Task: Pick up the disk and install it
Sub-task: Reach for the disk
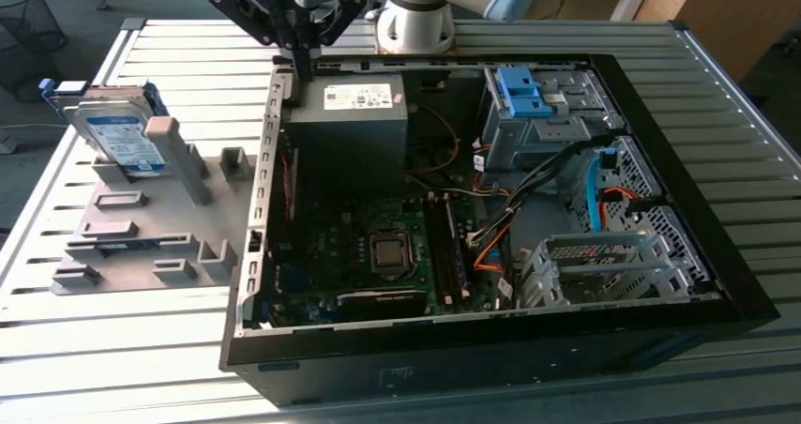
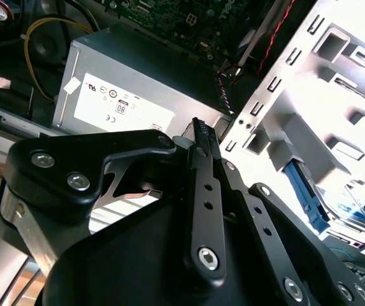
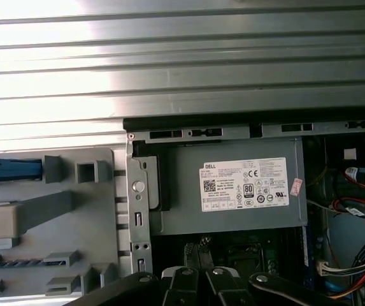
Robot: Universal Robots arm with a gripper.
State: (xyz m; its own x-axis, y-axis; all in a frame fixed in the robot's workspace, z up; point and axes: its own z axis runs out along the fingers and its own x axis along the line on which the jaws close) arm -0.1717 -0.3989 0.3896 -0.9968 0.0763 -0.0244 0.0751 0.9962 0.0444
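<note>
The disk (image 1: 115, 131), a silver drive with a white-and-blue label and a blue bracket, leans upright in a grey holder (image 1: 138, 227) on the table, on the exterior view's left of the open computer case (image 1: 501, 330). My gripper (image 1: 304, 68) hangs shut and holds nothing, above the case's rear corner beside the grey power supply (image 1: 356, 100) and well apart from the disk. In the second wrist view the shut fingers (image 2: 201, 134) point at the power supply (image 2: 125, 95), with the disk's blue bracket (image 2: 306, 191) off to one side. The first wrist view shows the fingertips (image 3: 198, 252) close together.
Inside the case lie a motherboard (image 1: 375, 246), loose cables (image 1: 501, 236), a tall blue latch piece (image 1: 523, 91) and a metal drive cage (image 1: 601, 265). The robot's base (image 1: 414, 21) stands behind the case. The slatted metal table (image 1: 126, 349) runs all around.
</note>
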